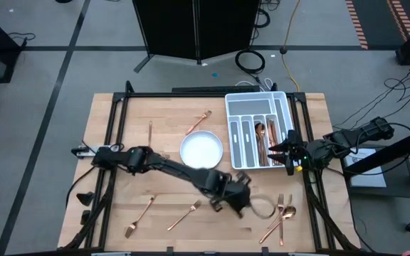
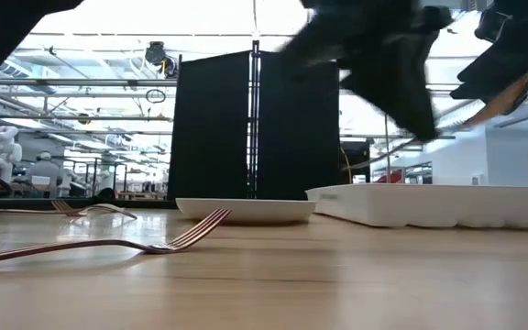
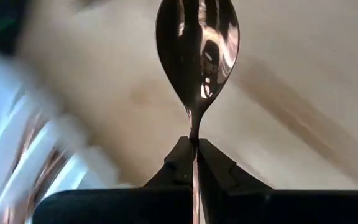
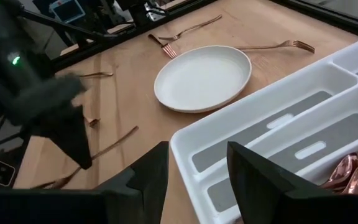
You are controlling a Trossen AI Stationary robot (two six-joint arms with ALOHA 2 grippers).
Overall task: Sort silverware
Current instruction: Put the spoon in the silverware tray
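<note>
My left gripper (image 1: pixel 244 205) reaches across to the table's near right part and is shut on a copper spoon (image 3: pixel 197 50), whose bowl sticks out ahead of the fingers. My right gripper (image 4: pixel 197 152) is open and holds nothing; it hovers at the right side of the white divided tray (image 1: pixel 258 131). Several copper pieces (image 1: pixel 262 139) lie in the tray's compartments. More silverware lies flat on the wood: a fork (image 1: pixel 199 121) beyond the plate, a knife (image 1: pixel 150 131), two pieces (image 1: pixel 184 215) near the front edge and a small pile (image 1: pixel 282 217). My left gripper pinches the spoon's handle (image 3: pixel 194 134) between its two fingers, a short way behind the bowl, and the handle runs back along the fingers. The spoon is lifted clear of the table, bowl forward.
A round white plate (image 1: pixel 201 151) sits at mid-table, left of the tray. In the low view a fork (image 2: pixel 108 246) lies close to the camera. The table's dark frame rails run along its edges. Bare wood shows between the plate and the front edge.
</note>
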